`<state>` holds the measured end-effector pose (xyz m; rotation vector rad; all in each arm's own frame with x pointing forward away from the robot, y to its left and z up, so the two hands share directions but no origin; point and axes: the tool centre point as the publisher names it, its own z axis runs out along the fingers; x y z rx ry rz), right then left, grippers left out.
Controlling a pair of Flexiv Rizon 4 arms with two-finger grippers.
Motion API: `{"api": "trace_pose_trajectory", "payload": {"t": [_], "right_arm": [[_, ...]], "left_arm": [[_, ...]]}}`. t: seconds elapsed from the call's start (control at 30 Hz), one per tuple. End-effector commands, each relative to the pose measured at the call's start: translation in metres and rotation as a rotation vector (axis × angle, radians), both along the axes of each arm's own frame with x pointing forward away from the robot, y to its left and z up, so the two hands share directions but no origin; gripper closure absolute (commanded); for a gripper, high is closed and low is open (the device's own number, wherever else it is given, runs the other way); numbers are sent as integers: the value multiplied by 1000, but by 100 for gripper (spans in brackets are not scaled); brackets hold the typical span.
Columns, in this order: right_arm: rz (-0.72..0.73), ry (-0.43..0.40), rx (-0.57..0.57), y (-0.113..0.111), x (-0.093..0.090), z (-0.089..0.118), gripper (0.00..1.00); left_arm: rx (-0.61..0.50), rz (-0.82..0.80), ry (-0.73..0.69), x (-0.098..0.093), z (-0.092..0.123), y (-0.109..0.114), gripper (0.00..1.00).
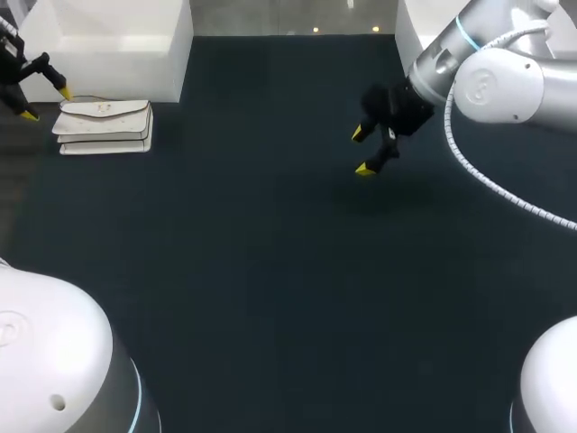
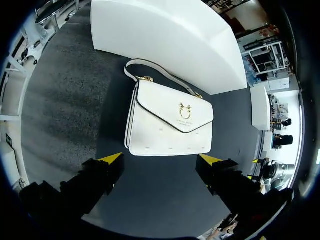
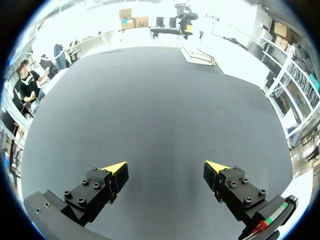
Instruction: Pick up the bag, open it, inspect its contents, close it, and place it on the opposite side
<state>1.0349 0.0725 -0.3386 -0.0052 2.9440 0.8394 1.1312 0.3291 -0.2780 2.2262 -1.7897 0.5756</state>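
Observation:
A white flap handbag [image 1: 105, 125] with a gold clasp lies flat on the dark table at the far left; its flap is closed. My left gripper [image 1: 45, 104] hangs open just left of it. In the left wrist view the bag [image 2: 170, 120] lies ahead of the open gripper [image 2: 161, 159], its strap [image 2: 160, 72] curled toward the white box. My right gripper [image 1: 362, 151] stands open above the table's far middle right, nothing between its fingers. Far ahead of the open right gripper [image 3: 166, 167] the bag [image 3: 199, 54] shows small.
A white box [image 1: 113, 36] stands behind the bag at the back left, seen close behind it as the box [image 2: 165, 35] in the left wrist view. Another white block [image 1: 424, 23] sits at the back right. The dark mat [image 1: 270, 271] spreads across the middle and front.

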Motion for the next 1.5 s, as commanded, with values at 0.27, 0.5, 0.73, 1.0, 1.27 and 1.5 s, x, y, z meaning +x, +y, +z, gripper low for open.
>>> {"api": "trace_pose_trajectory", "payload": {"t": [0.27,0.5,0.73,1.0,1.27,1.5], "right_arm": [[-3,-4,1,0,-1,-1,0],[-3,-4,1,0,-1,-1,0],[-3,-4,1,0,-1,-1,0],[-3,-4,1,0,-1,-1,0],[-3,-4,1,0,-1,-1,0],[-3,-4,1,0,-1,-1,0]], "left_arm": [[-40,83,-44,-2,-18,14,0],[-144,82,-121,4,-35,24,0],[-250,20,-195,16,-48,25,0],[-272,-18,-241,27,-52,24,6],[-291,-33,-247,43,-58,18,33],[-304,-18,-228,46,-65,18,50]]}}
